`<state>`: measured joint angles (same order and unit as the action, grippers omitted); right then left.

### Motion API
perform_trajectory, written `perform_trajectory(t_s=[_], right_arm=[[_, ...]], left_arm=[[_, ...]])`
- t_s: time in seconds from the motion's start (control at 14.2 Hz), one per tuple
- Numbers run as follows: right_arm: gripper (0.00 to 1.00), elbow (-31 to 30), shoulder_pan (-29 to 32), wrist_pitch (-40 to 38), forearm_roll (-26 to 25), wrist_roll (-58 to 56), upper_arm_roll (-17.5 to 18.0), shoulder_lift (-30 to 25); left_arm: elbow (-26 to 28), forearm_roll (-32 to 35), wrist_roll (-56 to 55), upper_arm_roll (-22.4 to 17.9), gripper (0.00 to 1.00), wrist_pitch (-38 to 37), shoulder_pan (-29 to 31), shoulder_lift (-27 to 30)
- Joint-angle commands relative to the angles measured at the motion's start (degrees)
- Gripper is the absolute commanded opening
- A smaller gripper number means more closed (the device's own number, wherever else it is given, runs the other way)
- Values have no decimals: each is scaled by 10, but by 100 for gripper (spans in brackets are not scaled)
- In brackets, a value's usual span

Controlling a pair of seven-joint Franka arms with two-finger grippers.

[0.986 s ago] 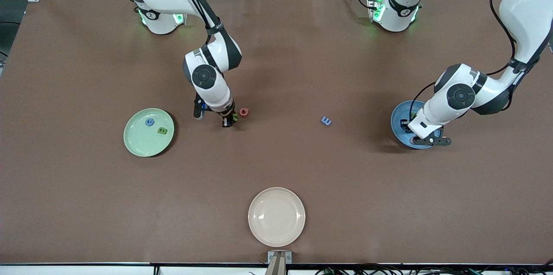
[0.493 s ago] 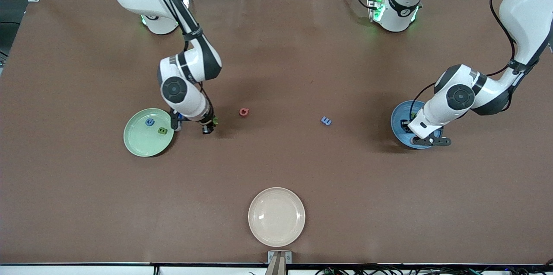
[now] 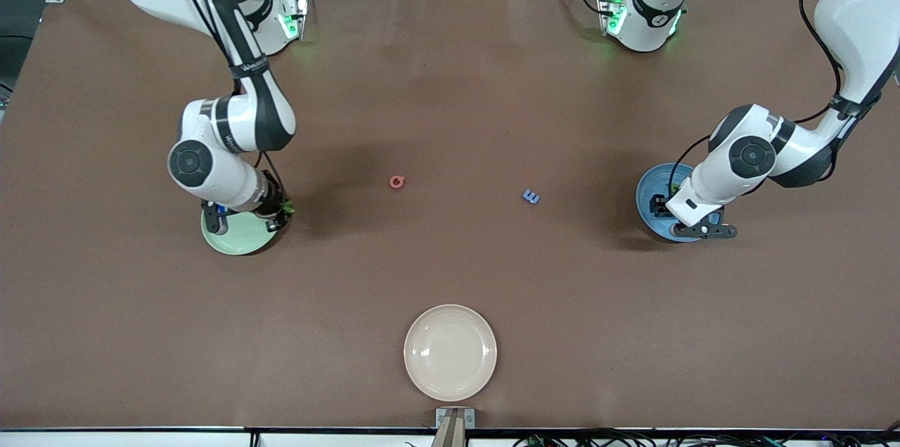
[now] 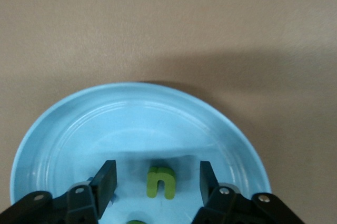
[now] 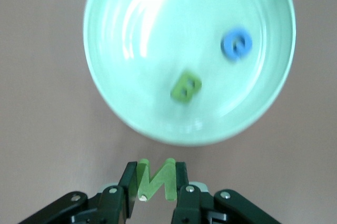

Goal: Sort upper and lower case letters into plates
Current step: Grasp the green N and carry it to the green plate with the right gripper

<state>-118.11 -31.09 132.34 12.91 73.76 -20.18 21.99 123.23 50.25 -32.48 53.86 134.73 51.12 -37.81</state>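
Since a second ago the right hand (image 5: 154,195) has carried the green N (image 5: 155,179) away from the red letter (image 3: 397,182) to the rim of the pale green plate (image 5: 131,24), on its side toward the left arm's end of the bench. Its fingers clamp the N by its outer side edges. A green B (image 5: 186,87) and a blue letter (image 5: 236,43) lie flat in that plate. Over the blue plate (image 4: 79,124), the left hand (image 4: 157,179) hangs spread around a green u-shaped letter (image 4: 160,182). Another blue letter (image 3: 531,197) lies on the bare bench.
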Motion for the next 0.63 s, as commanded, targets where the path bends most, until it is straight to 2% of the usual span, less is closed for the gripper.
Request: perform_trajectory(t_s=[0.0, 0.07, 0.35, 0.56], right_arm=[[0, -12, 0, 0, 2, -70, -34, -12], [0, -12, 5, 0, 2, -92, -42, -12], [0, -30, 47, 4, 2, -165, -43, -9], [0, -32, 70, 10, 2, -195, -43, -6]], left_arm=[[7, 8, 3, 31, 91, -7, 24, 16], [7, 8, 2, 39, 100, -10, 27, 16], [-12, -9, -32, 98, 100, -76, 22, 18], [-31, -11, -137, 107, 100, -92, -38, 11]])
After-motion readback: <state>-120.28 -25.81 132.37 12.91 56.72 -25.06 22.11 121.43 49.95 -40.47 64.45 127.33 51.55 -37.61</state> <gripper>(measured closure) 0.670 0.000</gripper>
